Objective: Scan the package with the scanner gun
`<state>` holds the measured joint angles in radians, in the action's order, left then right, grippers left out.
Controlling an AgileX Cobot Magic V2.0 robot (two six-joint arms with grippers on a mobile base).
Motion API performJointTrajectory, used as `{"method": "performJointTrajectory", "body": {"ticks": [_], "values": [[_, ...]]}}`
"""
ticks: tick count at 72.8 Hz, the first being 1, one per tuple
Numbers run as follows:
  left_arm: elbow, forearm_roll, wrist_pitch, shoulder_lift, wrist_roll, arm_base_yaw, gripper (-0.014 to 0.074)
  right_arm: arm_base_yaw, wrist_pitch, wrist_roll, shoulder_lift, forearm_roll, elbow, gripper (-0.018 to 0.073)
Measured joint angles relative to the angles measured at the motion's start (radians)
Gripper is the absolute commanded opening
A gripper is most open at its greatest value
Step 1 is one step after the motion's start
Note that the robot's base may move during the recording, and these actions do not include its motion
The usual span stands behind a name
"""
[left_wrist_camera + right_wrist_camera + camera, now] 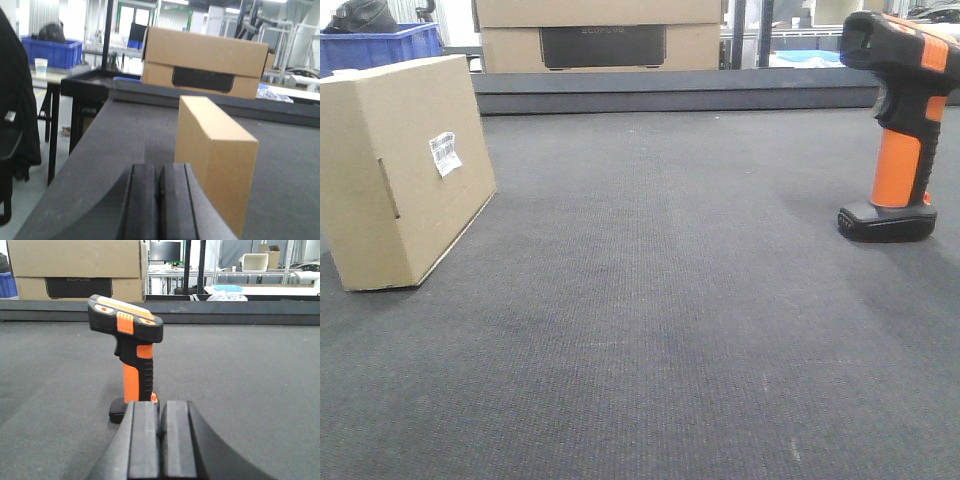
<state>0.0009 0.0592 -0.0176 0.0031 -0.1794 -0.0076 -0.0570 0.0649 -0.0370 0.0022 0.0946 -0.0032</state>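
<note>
On the dark tabletop (660,330), one package (405,170) stands just ahead of the closed left hand (159,200); one scanner gun (127,340) stands upright before the closed right hand (160,440).

One small tan package (405,170) stands on the mat and one orange-and-black scanner gun (900,130) — a single item of each. Behind them sit two stacked larger cartons (600,35) — and one blue bin (380,45).
</note>
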Motion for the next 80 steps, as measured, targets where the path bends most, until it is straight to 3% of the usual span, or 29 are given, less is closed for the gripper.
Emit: {"method": "performJointTrajectory", "body": {"ticks": [28, 41, 80], "values": [[0.0, 0.001, 0.051, 0.0, 0.002, 0.0, -0.0111, 0.0, 0.0, 0.0, 0.0, 0.0, 0.0, -0.0162], [0.0, 0.008, 0.047, 0.0, 0.076, 0.0, -0.0111, 0.0, 0.0, 0.0, 0.0, 0.0, 0.0, -0.0162], [0.0, 0.012, 0.003, 0.0, 0.15, 0.0, -0.0111, 0.0, 0.0, 0.0, 0.0, 0.0, 0.001, -0.0162]]}}
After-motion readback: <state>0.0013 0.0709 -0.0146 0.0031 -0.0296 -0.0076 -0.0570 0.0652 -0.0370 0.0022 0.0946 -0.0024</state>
